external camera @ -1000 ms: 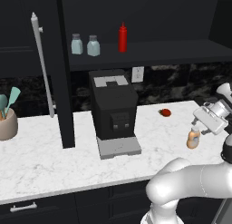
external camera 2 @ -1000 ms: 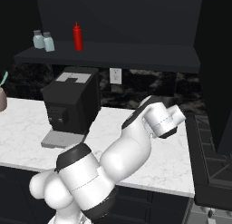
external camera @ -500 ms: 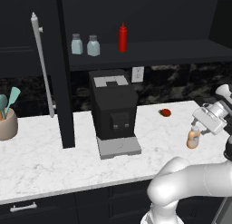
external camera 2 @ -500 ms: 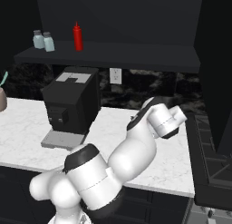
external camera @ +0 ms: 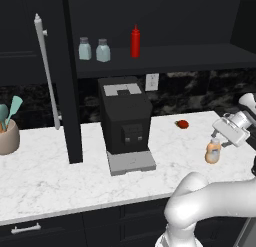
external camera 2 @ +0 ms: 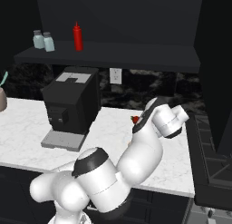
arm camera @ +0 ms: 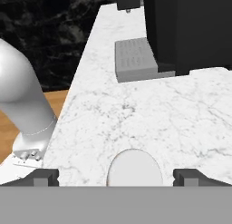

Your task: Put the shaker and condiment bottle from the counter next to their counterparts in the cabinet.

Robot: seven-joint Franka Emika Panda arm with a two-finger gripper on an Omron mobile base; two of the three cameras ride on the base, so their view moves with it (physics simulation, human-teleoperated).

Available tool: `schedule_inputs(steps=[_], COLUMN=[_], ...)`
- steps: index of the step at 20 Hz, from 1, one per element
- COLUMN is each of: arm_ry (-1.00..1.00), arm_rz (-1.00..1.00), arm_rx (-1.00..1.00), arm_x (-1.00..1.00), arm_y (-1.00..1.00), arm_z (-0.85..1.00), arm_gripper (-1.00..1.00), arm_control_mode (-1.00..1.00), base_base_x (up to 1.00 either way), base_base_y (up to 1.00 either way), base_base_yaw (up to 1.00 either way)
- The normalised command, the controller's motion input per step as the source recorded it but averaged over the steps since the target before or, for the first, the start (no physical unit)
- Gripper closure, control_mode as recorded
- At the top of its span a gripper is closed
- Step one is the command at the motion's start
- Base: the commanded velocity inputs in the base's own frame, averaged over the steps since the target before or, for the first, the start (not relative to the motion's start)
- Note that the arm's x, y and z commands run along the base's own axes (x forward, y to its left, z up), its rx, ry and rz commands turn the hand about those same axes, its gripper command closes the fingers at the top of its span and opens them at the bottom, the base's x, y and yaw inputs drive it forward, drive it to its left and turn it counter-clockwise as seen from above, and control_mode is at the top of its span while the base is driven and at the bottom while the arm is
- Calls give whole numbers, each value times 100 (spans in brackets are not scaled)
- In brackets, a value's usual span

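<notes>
Two shakers (external camera: 93, 49) stand side by side on the cabinet (external camera: 165, 58) shelf in our left base view, with the red bottle (external camera: 135, 41) just to their right, so we judge the shaker half of the task done. The condiment bottle (external camera: 213, 152) is upright on the surface (external camera: 45, 176), far right, well apart from the coffee machine (external camera: 125, 122). The gripper (external camera: 218, 137) hangs directly over its cap, jaws spread wide, holding nothing. A small red item (external camera: 183, 124) lies behind, near the wall. A utensil pot (external camera: 8, 136) sits at far left beside the cabinet door (external camera: 67, 76) with its bar handle (external camera: 47, 71).

In our right base view we list again the shakers (external camera 2: 43, 40) and red bottle (external camera 2: 78, 36) on the shelf, and the coffee machine (external camera 2: 70, 105) below. The arm (external camera 2: 156, 128) covers the spot where the condiment bottle stands.

In our hand view the pale cap of the condiment bottle (arm camera: 134, 168) sits centred between the two dark fingertips (arm camera: 43, 175), neither touching it. The coffee machine's tray (arm camera: 136, 60) lies beyond on the marble.

Left to do, by our reckoning: close on the bottle, lift it, set it by the red bottle.
</notes>
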Motion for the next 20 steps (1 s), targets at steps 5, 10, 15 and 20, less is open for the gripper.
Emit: schedule_inputs(steps=[5, 10, 15, 20], arm_ry=[0, 0, 0, 0], arm_rz=[0, 0, 0, 0], arm_rx=[0, 0, 0, 0], arm_x=[0, 0, 0, 0], arm_y=[-8, -5, 0, 0], arm_z=[-5, 0, -1, -9], arm_gripper=[-100, -100, -100, -100], arm_control_mode=[-100, -100, -100, -100], base_base_x=[0, 0, 0, 0], base_base_y=[0, 0, 0, 0], base_base_yaw=[0, 0, 0, 0])
